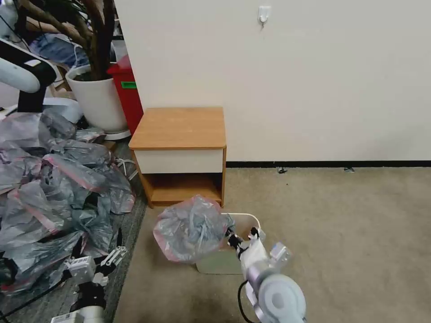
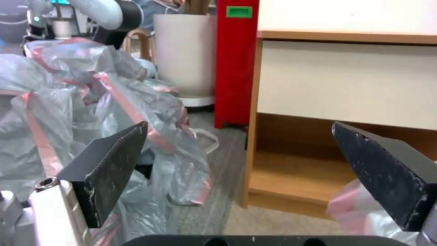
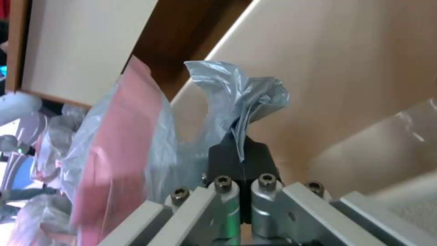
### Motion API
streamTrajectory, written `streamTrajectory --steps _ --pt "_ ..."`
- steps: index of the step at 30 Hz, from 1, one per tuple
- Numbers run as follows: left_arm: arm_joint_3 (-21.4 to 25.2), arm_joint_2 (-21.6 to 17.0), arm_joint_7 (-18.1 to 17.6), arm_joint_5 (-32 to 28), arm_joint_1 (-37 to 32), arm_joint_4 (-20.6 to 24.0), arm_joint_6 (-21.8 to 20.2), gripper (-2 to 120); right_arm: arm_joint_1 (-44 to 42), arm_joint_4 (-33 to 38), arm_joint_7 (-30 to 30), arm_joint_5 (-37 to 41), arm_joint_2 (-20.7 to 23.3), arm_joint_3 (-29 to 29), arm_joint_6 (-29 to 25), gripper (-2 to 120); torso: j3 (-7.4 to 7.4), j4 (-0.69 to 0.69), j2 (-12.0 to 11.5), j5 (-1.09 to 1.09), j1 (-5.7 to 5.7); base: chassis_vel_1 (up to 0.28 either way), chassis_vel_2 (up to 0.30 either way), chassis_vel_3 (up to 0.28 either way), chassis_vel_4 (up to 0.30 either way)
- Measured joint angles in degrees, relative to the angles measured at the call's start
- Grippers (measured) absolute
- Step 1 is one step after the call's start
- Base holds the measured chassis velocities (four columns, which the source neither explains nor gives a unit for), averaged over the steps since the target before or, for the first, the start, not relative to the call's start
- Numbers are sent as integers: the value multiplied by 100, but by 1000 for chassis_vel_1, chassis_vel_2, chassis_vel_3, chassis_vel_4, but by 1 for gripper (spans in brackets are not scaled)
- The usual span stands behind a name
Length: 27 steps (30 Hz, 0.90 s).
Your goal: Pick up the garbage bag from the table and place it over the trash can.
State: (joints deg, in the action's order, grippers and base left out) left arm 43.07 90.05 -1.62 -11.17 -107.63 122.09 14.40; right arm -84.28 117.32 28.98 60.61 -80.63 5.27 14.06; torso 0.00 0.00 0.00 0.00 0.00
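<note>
The right gripper (image 3: pixel 241 160) is pinching, jaws closed, the limp, featherlight translucent grey pink-rimmed garbage bag (image 1: pixel 191 229) over the cream plastic trash can (image 1: pixel 224 262); the left gripper (image 2: pixel 245 177) is hanging wide open, holding nothing.

The head view looks forward and down from above at the table (image 1: pixel 179 134) against the wall, the can (image 1: pixel 233 260) before it and the bag heap (image 1: pixel 54 188) on the robot's left. The left wrist view sits low near the floor, facing level past its open gripper (image 2: pixel 241 167) at the table (image 2: pixel 346 78) front and the heap (image 2: pixel 91 102), both shared with the head view. The right wrist view looks close along its shut gripper (image 3: pixel 241 155) at the bag (image 3: pixel 218 102), with the table (image 3: pixel 68 44) behind.
</note>
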Motion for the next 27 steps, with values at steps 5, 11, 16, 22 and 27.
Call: streamTrajectory --steps 5,11,16,22,27 --pt "-29 -1 0 12 38 -67 0 100 -53 57 -3 -226 -31 -218 4 0 0 0 0 0 0 0 0 0 0" --pt "-31 -33 0 14 51 -106 10 100 60 -90 -6 -419 -45 -284 -13 0 0 0 0 0 0 0 0 0 0" --pt "-30 -60 0 10 69 -136 23 100 70 -105 -6 -549 6 -269 -25 0 0 0 0 0 0 0 0 0 0" --pt "-47 -76 0 9 84 -152 23 100 30 -21 19 -699 28 -255 -27 19 0 0 0 0 0 0 0 0 0" --pt "-73 -83 0 9 80 -163 30 100 -13 65 43 -886 74 -184 -42 36 0 0 0 0 0 0 0 0 0"
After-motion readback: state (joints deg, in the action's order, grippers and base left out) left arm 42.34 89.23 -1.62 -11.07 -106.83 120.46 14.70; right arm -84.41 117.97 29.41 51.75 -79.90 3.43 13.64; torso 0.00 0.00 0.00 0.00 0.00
